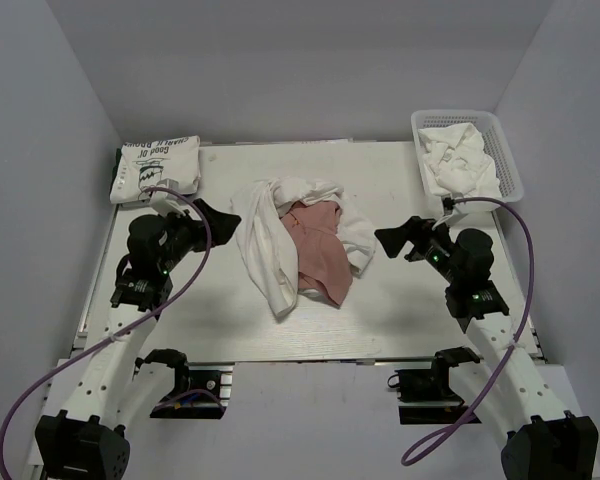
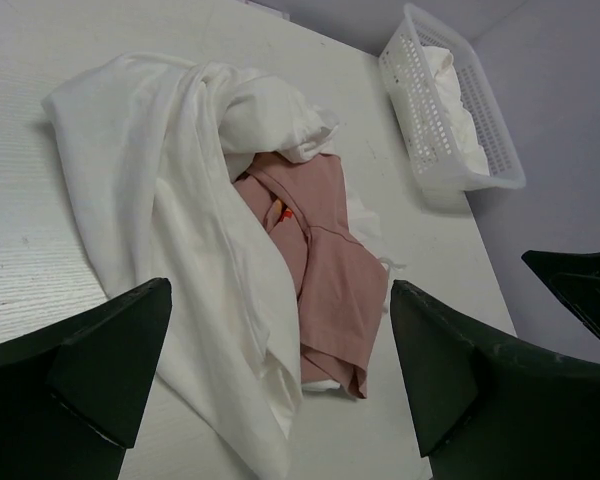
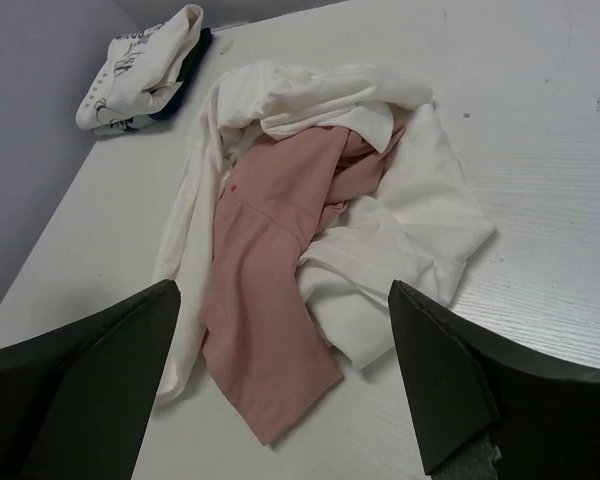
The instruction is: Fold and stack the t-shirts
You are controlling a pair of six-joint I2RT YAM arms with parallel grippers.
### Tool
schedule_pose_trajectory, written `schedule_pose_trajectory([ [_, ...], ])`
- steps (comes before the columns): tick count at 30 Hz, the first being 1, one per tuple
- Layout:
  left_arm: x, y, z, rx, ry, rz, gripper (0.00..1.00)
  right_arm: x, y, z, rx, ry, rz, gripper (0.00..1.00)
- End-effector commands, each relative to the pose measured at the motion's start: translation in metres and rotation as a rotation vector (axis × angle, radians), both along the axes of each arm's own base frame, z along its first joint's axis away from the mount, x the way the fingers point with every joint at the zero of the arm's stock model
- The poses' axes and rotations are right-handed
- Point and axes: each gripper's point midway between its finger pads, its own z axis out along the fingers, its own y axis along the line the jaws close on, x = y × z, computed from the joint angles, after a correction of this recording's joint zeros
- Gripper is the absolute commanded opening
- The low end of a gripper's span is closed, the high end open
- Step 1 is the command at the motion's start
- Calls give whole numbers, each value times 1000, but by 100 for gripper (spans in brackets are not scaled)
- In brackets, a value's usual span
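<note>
Mid-table: crumpled t-shirt (image 1: 280, 250). Flanking it, left gripper (image 1: 218, 220) and right gripper (image 1: 398, 238), claws spread, empty: likely poised to grab. Far left, folded t-shirt (image 1: 158, 166) starts stack; far right, basket (image 1: 510, 160): likely supply.

We can read only one piece of text: dark lettering on the folded white t-shirt (image 1: 158, 165) at the far left corner of the desk (image 1: 400, 300). From the top view it stands upside down, and we make it out as "CHARLIE BROWN" above "Good Ol'", though the letters are small. From the right wrist view, the same shirt's (image 3: 140, 65) lettering is too blurred to read.
</note>
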Motion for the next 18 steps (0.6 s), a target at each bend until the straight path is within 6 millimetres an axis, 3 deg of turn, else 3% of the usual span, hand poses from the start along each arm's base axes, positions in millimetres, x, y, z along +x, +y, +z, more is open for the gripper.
schedule_pose_trajectory([
  [1,-1,-5,2,-8,-18,-27,100,0,7,26,-11,-84,50,90],
  [5,1,-1,-17,20,9,-10,100,-1,27,37,-97,-180,212,90],
  [6,3,1,-17,23,8,5,100,1,33,20,-111,-93,243,90],
  [7,3,1,-17,31,4,4,100,14,41,42,-119,-115,257,90],
  [8,5,4,-26,45,21,15,100,19,45,41,-142,-109,270,90],
  [9,7,3,-27,46,21,15,100,17,62,49,-150,-114,316,90],
  [10,8,6,-32,61,25,27,100,37,68,36,-195,-88,300,90],
  [11,11,12,-39,95,37,53,100,42,75,36,-221,-106,308,90],
  [12,13,17,-45,106,59,79,100,60,78,36,-259,-106,272,90],
  [13,13,20,-48,115,72,99,100,61,104,30,-291,-93,329,90],
  [14,17,26,-53,136,80,128,100,66,118,44,-333,-148,338,90],
  [15,18,28,-53,139,80,139,100,88,117,27,-387,-118,288,90],
  [16,17,28,-58,144,99,138,100,89,127,18,-431,-100,307,90],
  [17,19,29,-61,149,108,149,100,122,137,12,-529,-121,251,90],
  [18,19,30,-62,160,104,146,100,130,144,12,-560,-135,252,90],
])
